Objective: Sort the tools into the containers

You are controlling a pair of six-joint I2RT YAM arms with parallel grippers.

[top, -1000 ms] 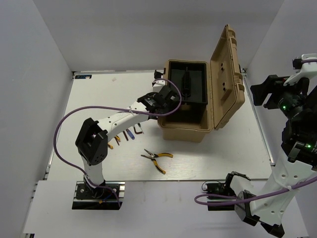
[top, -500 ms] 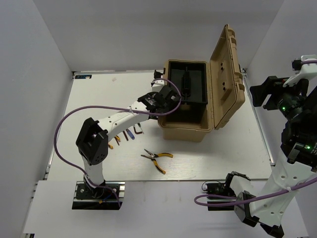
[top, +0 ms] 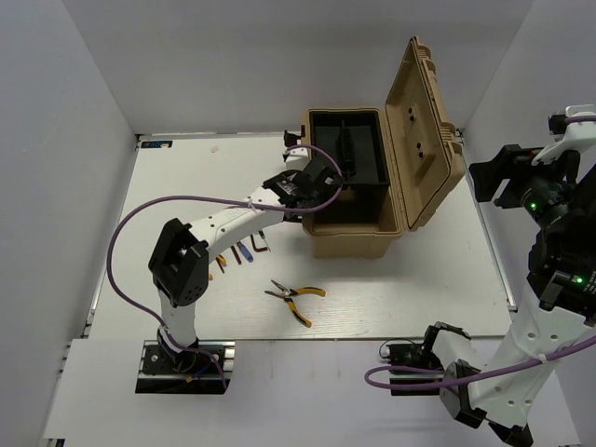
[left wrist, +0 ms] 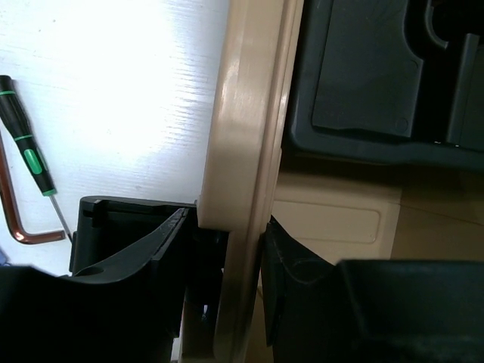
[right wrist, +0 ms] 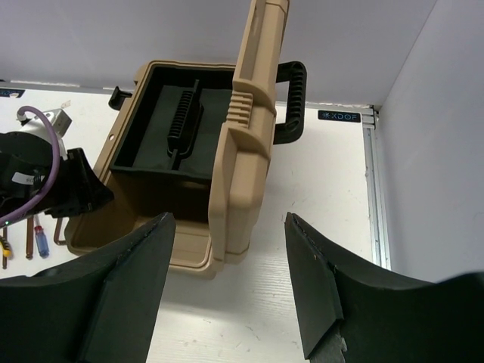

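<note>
The left gripper (left wrist: 229, 227) grips the left wall of the tan toolbox (left wrist: 249, 113), one finger outside and one inside. Only the left wrist view shows this, together with a green-black screwdriver (left wrist: 29, 142) and a copper-coloured hex key (left wrist: 41, 237) lying just outside that wall. The top view alone shows the yellow-handled pliers (top: 296, 298), well apart from this gripper, in front of the box. The right gripper (right wrist: 227, 219) hangs high at the right, jaws wide, holding nothing.

Tan toolbox (top: 349, 244), yellow-handled pliers (top: 292, 299)
</note>
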